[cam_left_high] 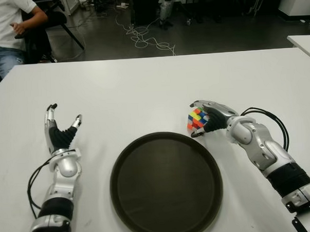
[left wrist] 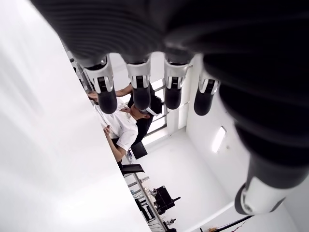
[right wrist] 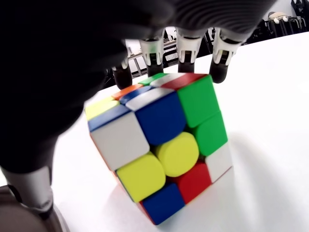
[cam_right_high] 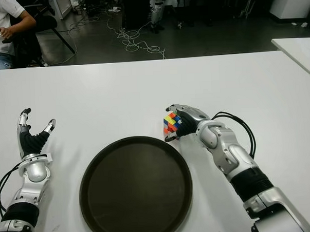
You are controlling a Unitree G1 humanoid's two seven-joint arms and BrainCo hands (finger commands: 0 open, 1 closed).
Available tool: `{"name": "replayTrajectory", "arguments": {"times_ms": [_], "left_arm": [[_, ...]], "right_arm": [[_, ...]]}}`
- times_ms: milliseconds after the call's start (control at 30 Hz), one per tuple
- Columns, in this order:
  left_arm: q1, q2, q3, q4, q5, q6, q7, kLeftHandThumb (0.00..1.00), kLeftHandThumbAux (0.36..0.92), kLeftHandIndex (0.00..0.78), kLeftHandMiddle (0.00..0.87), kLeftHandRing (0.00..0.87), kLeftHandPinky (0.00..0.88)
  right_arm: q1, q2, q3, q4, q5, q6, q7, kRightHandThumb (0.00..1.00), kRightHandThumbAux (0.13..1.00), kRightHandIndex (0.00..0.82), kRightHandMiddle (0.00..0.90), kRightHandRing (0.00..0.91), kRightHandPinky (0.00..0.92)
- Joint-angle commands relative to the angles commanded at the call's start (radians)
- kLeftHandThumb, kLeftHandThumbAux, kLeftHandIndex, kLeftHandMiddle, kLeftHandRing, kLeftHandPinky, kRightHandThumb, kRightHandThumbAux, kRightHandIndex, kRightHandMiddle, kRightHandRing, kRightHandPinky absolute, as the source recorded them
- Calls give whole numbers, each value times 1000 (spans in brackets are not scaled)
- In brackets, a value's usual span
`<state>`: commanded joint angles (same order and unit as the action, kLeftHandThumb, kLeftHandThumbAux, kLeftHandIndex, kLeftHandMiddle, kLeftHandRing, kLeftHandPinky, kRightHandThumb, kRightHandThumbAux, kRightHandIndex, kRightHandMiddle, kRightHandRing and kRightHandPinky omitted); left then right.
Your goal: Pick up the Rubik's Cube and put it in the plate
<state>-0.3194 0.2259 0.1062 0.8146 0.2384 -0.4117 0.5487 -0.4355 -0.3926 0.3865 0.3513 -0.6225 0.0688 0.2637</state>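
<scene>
Now closing the right hand (cam_left_high: pixel 206 119) on the cube (cam_left_high: pixel 196 119), just beside the plate's (cam_left_high: pixel 165 185) far right rim on the white counter (cam_left_high: pixel 143 85).

Fingertips (right wrist: pixel 219 72) draped over the cube's far top edge, thumb near the other side, cube sitting flat; grasp looks forming, not yet firm. Best to press fingers and thumb squarely on opposite faces before lifting, then carry low over the rim. Left hand (cam_left_high: pixel 60 133) idle left of the plate, fingers spread, holding nothing.

Glossy plastic Rubik's Cube (right wrist: pixel 159 150); matt dark plate (cam_left_high: pixel 166 185); smooth white table (cam_left_high: pixel 143 91); silver metal, black ribbed rubber right hand (cam_left_high: pixel 206 119)
</scene>
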Motion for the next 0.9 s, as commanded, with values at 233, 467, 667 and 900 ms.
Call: {"name": "replayTrajectory", "arguments": {"times_ms": [233,467,667,900], "left_arm": [[1,1,0,0,0,0,-3,0,635,0,0,0,31],[2,-1,2,-1,-5,5,-5,0,646,0,0,0,16],[2,2,-2,-1,3,6,2,0,645,0,0,0,17],[-2,8,-8,10,17,-1,11,0,642,14,0,0,5]], "right_arm": [[1,1,-2,-7,0,9,3,0,660,0,0,0,0],[-4,0,2,-8,-2,3,6,0,661,0,0,0,1],[-14,0,7,10,-5,-9,3,0,657,0,0,0,0],[-23,0,8,28,-9,-38,-16,0,661,0,0,0,7]]}}
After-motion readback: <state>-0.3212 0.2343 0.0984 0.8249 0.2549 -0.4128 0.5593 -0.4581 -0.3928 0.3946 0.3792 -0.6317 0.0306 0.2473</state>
